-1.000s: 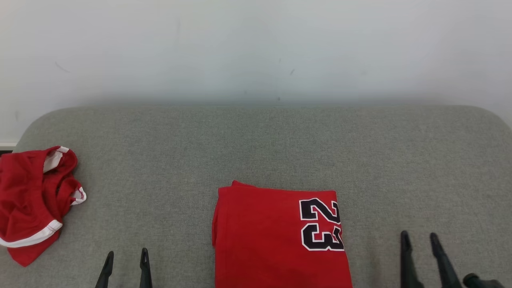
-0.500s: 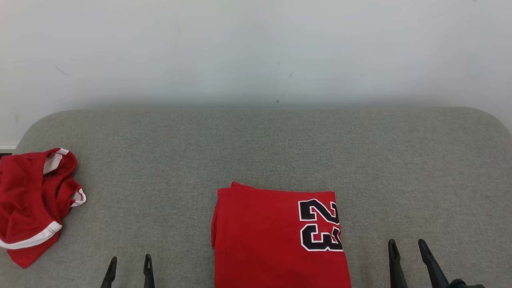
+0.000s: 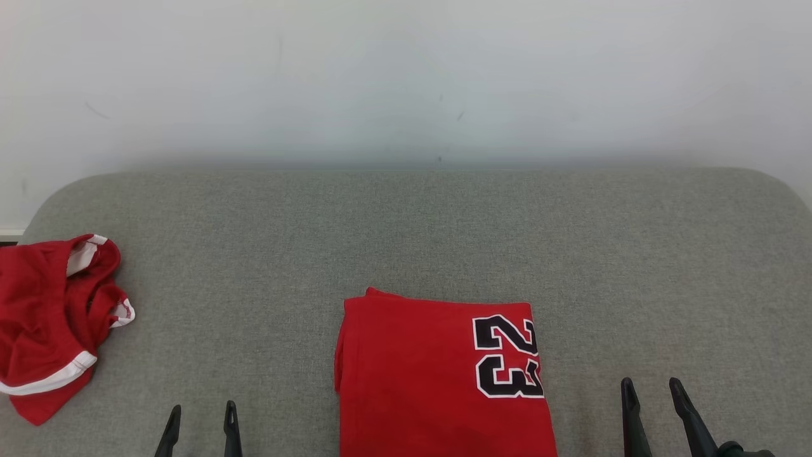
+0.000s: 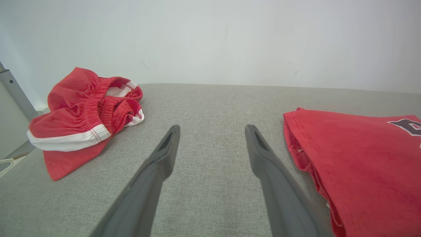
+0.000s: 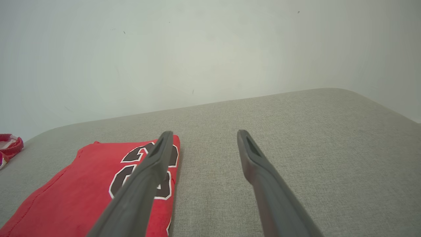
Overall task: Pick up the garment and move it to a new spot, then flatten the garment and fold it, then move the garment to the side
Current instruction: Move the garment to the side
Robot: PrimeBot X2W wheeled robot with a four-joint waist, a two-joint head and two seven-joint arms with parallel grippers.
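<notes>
Head view: the folded red garment lies centred at the bench near edge. The left gripper and right gripper flank it, jaws apart, empty.
Left wrist view: crumpled shorts at the left edge.
Right wrist view: the garment lies left of the jaws.

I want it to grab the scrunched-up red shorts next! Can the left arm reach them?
Probably yes. The left gripper is open, and just bare grey cushion lies between it and the shorts; the folded jersey sits on its other side.
</notes>
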